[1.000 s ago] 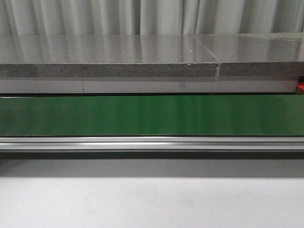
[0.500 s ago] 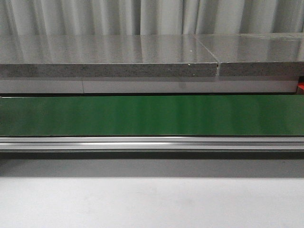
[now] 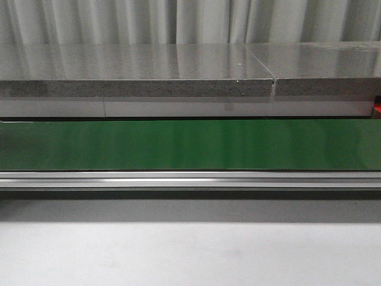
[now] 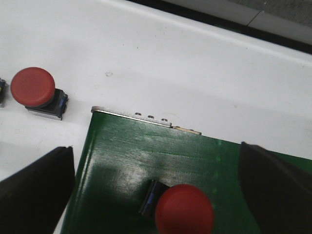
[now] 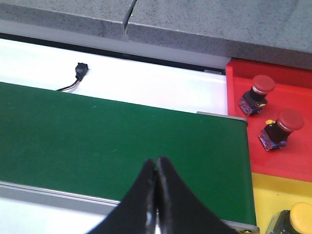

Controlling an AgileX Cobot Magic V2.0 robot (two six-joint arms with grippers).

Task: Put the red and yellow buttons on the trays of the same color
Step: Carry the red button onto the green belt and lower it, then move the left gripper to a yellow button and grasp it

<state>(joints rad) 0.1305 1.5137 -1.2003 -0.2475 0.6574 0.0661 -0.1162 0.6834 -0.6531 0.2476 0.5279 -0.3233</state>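
My left end effector [image 4: 156, 195] is spread wide, its two dark fingers [image 4: 36, 187] standing on either side of a red button [image 4: 184, 210] that sits on the green belt [image 4: 122, 165] near its end. A second red button [image 4: 33, 87] rests on the white desk [image 4: 195, 63] just beside the belt. My right end effector [image 5: 156, 170] is pinched closed and empty above the belt, near the red tray [image 5: 282, 97], which already carries two red buttons [image 5: 257, 92], and the yellow tray [image 5: 273, 195], where a yellow button [image 5: 297, 219] shows at the frame edge. My worry is the round cap: if I close off-centre, the button may tip or squirt out. If the belt runs, it may also slip out from between the fingers before I close.
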